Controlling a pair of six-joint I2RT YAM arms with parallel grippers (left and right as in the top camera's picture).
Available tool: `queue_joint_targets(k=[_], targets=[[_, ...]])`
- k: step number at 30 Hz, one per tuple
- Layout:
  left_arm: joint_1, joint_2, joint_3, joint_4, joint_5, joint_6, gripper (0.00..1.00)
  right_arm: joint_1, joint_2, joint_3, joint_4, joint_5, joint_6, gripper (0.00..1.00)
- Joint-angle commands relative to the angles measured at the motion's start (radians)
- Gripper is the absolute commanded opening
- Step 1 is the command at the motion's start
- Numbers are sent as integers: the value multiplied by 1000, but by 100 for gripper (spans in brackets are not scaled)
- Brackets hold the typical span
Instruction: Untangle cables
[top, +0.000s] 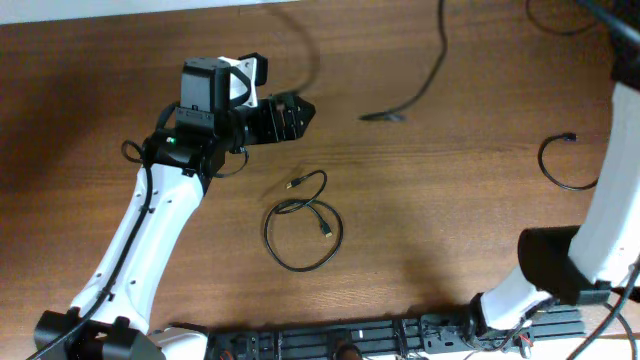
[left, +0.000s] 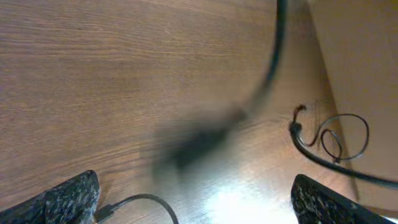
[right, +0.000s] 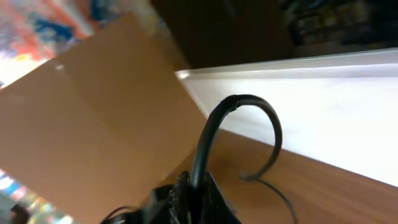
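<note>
Wooden surface (top: 80, 120): left claw (top: 300, 112) spread wide, right claw (right: 191, 188) pinched on a black cable (right: 203, 149), second cable (top: 300, 206) lying looped nearby.

No legible txt, labels, brands or nos. anywhere in the 3 views

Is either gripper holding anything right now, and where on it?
Right gripper pinches a cable partway along, loose end dangling. Left gripper is open, empty.
</note>
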Motion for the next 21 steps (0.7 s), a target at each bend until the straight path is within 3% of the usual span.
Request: queue_joint_targets(k=[1,5,10,21], targets=[[3,5,7,6,48,20,99,-90,-1,9,4,89,-26,4],[3,5,7,5,62,19,99,-210,2,9,-19,142,-101,4],[3,5,7,5,78,31,99,-311,8,6,-195,311,-291,4],[2,5,7,-10,106,64,99,-589,38,-72,-277,644,-363,4]])
